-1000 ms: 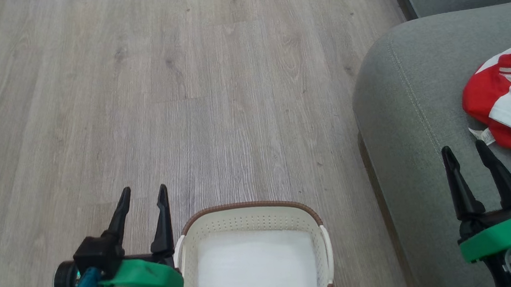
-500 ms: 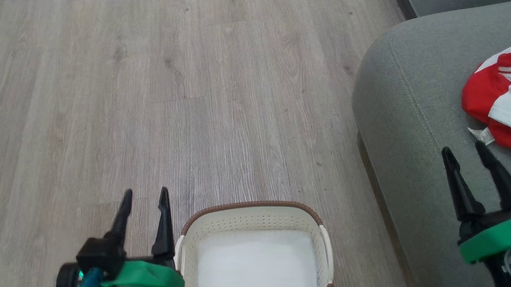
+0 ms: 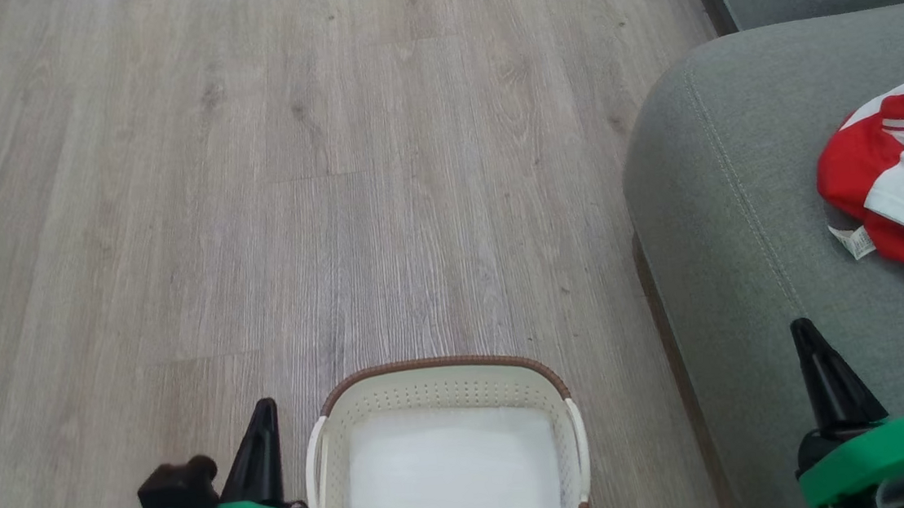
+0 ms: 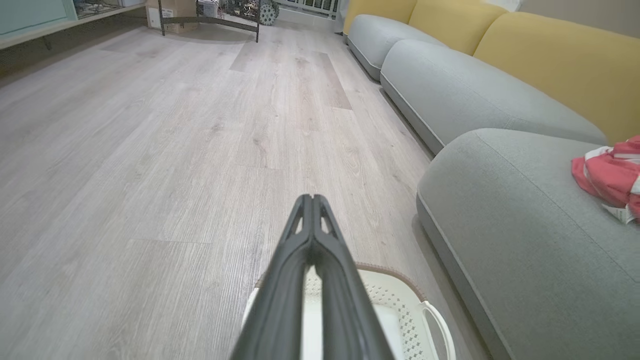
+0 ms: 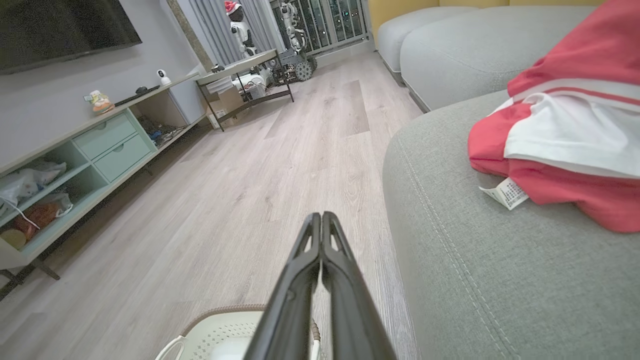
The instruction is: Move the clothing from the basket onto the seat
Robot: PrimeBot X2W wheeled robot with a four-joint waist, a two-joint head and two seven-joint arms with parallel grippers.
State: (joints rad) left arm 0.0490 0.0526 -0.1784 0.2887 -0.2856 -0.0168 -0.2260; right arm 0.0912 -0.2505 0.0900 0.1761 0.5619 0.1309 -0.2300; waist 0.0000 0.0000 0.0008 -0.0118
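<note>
Head view: oval cream plastic basket between left claw and right claw, both pinched together; red jersey clothing, seemingly crumpled, on grey-green fabric seat to its right.

Light: soft, even daylight is filling every view.
Glare: the basket bottom is washing out white.
Shadows: a thin dark band is lying under the seat edge.
Blur: the left gripper base is smearing in the head view.
Distortion: wrist views are stretching at their edges.
</note>
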